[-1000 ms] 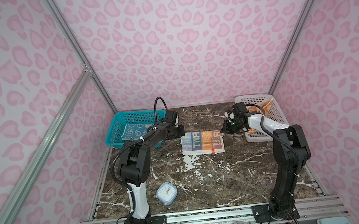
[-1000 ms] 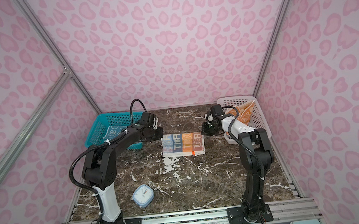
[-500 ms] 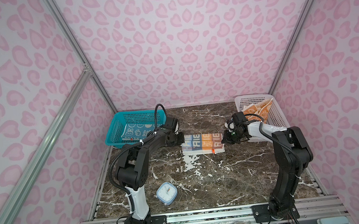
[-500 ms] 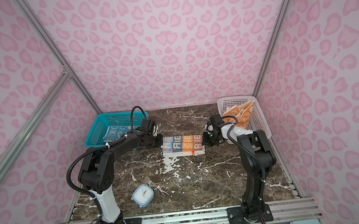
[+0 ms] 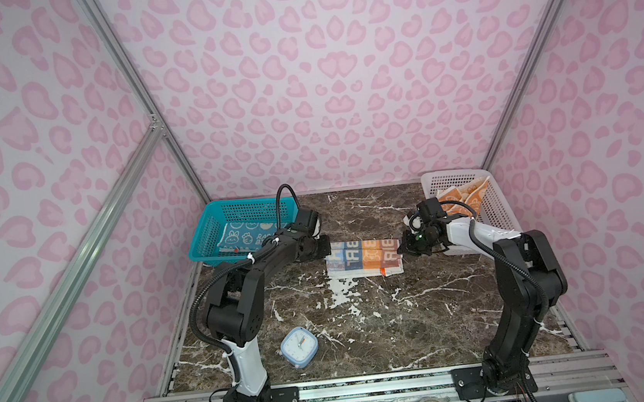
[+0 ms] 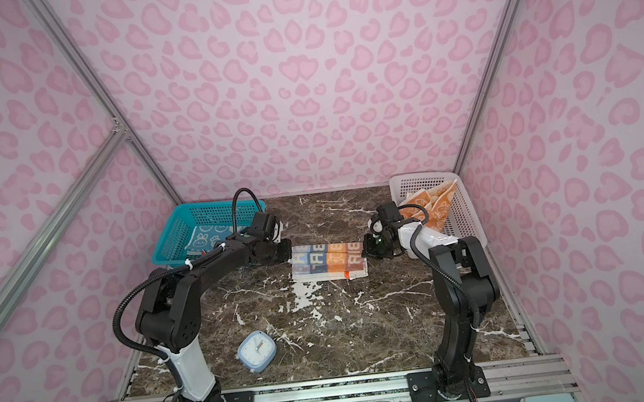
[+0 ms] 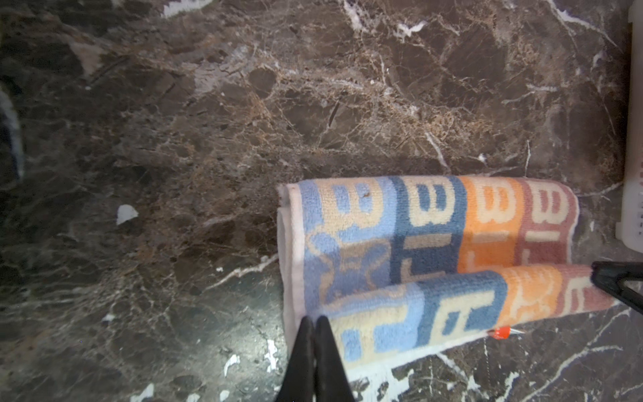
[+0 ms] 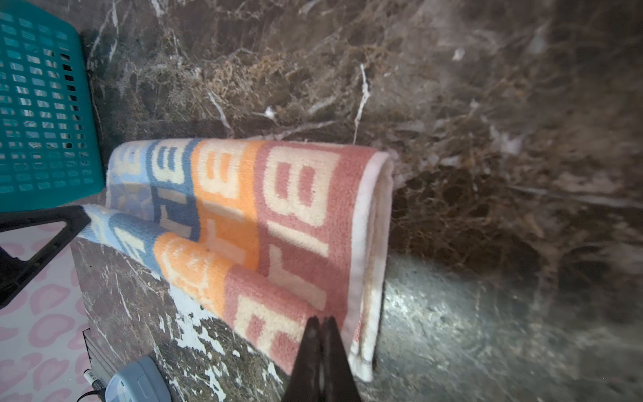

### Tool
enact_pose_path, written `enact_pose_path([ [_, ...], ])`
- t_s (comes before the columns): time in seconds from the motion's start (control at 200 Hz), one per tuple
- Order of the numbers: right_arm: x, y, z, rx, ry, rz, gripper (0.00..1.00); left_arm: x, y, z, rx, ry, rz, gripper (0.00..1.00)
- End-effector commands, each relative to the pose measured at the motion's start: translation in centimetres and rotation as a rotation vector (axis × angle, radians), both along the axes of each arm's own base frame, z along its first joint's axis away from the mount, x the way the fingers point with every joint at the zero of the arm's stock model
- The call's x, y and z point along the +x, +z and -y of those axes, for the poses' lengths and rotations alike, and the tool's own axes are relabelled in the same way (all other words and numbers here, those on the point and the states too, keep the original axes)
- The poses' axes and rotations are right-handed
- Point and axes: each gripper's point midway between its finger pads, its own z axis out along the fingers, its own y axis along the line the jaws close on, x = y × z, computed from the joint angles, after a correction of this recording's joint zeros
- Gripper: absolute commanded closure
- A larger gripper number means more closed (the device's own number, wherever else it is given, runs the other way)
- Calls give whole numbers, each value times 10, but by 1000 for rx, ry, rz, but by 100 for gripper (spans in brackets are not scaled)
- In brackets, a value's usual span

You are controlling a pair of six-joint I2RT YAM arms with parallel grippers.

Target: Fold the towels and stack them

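**Top views:** In both top views the striped towel [image 5: 363, 257] is seen on the table [image 5: 424, 321], approx. in the middle and toward the back, folded over itself. The left gripper [image 5: 327, 248] is placed at its left edge and the right gripper [image 5: 401, 247] at its right edge. The blue towel [image 5: 249, 237] is laid in the teal basket [image 5: 211, 237] at back left. The orange towel [image 5: 469, 198] is seen crumpled in the white basket [image 5: 494, 213] at back right. A clock [image 5: 299, 347] is found at the front, well apart from the towels.

**Left wrist view:** The jaws of the left gripper are pressed together on one corner of the upper layer of the striped towel. This layer is raised a bit from the lower layer and is stretched across to the tip of the right gripper. A small orange tag [image 7: 501, 333] is noted on the towel edge.

**Right wrist view:** The jaws of the right gripper are clamped on the corner at the pink end of the striped towel. The raised edge is seen running to the left gripper, w/ the teal basket behind it. A part of the clock is visible at the frame edge.
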Motion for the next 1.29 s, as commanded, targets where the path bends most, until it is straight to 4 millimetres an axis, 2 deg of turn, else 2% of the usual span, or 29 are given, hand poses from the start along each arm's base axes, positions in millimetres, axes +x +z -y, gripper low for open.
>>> enact_pose_path([
  [0.0,-5,-4,7,-43,-8,-12,100,-4,-1,-5,16,16,-2,97],
  [0.23,-8,-20,4,-43,-7,-36,100,-10,-26,-2,29,12,-45,97],
  [0.355,-10,-28,2,-48,-2,-52,100,-10,-28,1,28,9,-52,97],
  [0.415,-11,-30,2,-51,2,-57,98,-10,-28,2,26,6,-52,92],
  [0.57,-10,-21,-1,-44,6,-37,73,-12,-18,5,17,-3,-41,65],
  [0.68,-10,-5,-3,-38,13,-6,56,-10,4,10,-4,-12,0,37],
  [0.785,-11,7,-6,-35,15,15,41,-11,25,15,-39,-20,30,19],
  [0.895,-12,18,-16,-2,20,36,30,-13,40,28,-118,-29,26,0],
  [1.04,-16,24,-40,87,38,43,20,-20,39,50,-221,-44,-13,2],
  [1.165,-18,17,-53,162,25,26,15,-32,15,57,-246,-48,-76,2],
  [1.29,-23,-3,-52,164,12,-15,14,-41,-4,56,-260,-39,-122,2],
])
